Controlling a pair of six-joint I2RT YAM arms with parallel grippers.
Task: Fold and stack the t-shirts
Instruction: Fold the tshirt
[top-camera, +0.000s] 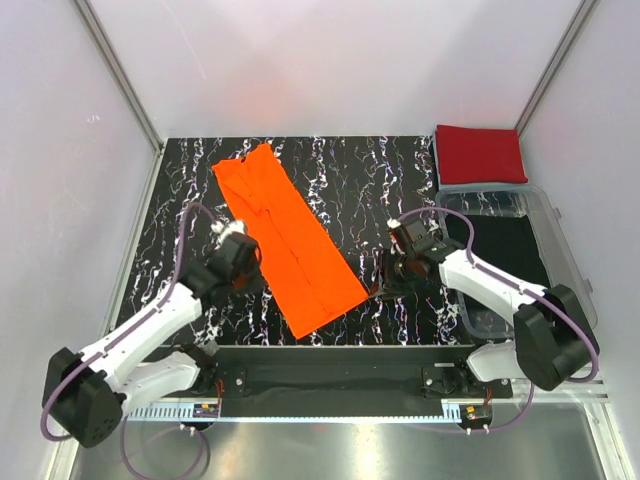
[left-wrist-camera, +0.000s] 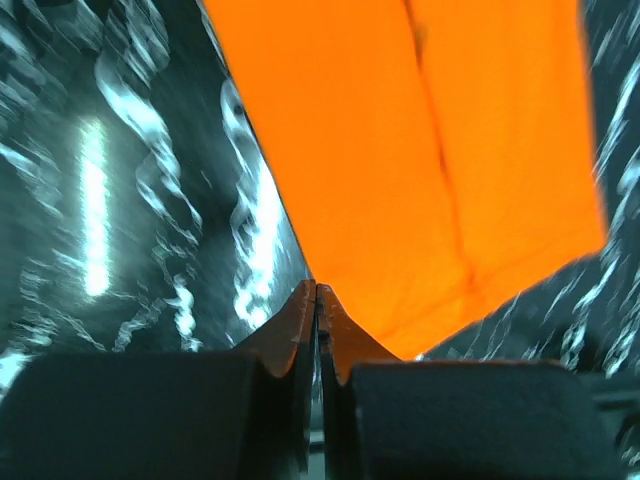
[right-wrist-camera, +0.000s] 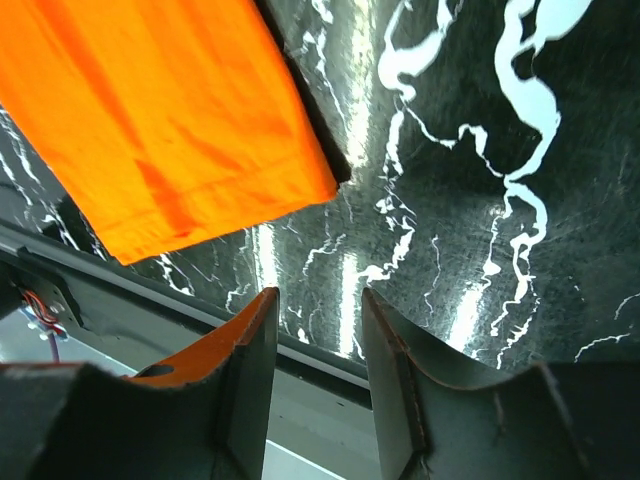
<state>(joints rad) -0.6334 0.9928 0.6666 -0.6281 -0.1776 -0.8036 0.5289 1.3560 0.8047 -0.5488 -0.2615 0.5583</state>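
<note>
Orange t-shirt (top-camera: 288, 240), left fingers (left-wrist-camera: 290, 328) closed (at its edge), right fingers (right-wrist-camera: 250, 350) half open, empty

L pincer (left-wrist-camera: 316, 295) pressed shut, R pincer (right-wrist-camera: 318, 305) w/ jaws apart, both pointing inward & down.

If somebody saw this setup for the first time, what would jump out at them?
The bright orange cloth t-shirt, folded into a long strip, lies diagonally across the black white-veined table, left of centre. A deep red folded t-shirt sits at the far right corner, beyond a clear plastic bin. The left gripper is shut at the orange edge; the right gripper stands open, empty.
</note>
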